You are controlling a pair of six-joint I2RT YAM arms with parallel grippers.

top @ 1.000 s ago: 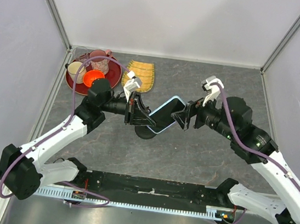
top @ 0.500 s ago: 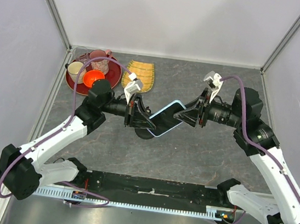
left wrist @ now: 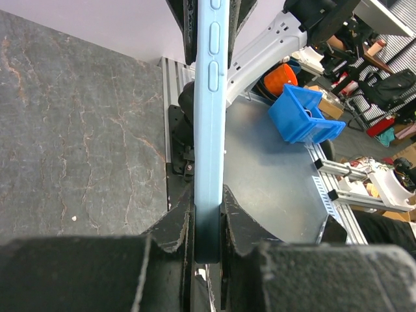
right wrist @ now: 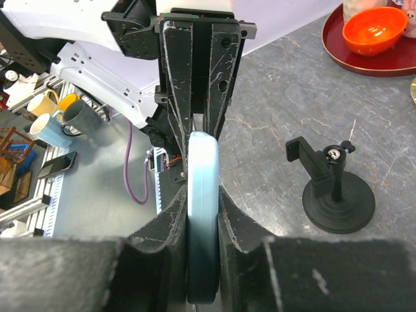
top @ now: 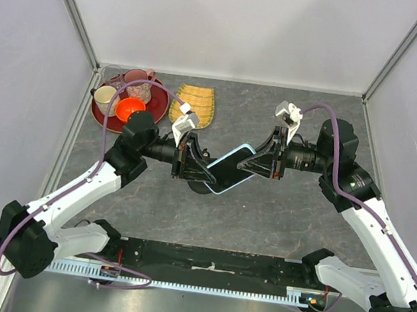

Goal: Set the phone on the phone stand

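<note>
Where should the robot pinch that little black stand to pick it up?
Probably the thin upright post of the phone stand, coming in from the side. The round base lies flat and looks too wide to pinch. Right now the left gripper and right gripper are both clamped on the phone.

White arm links (top: 72, 198), black joints (top: 141, 127), purple cables (top: 103, 131); scuffed black jaws, white wrist-camera mounts (top: 185, 116).

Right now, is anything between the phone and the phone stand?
Nothing visible. The phone, clamped by the left gripper and right gripper, hangs near the phone stand, whose clamp head is uncovered.
</note>
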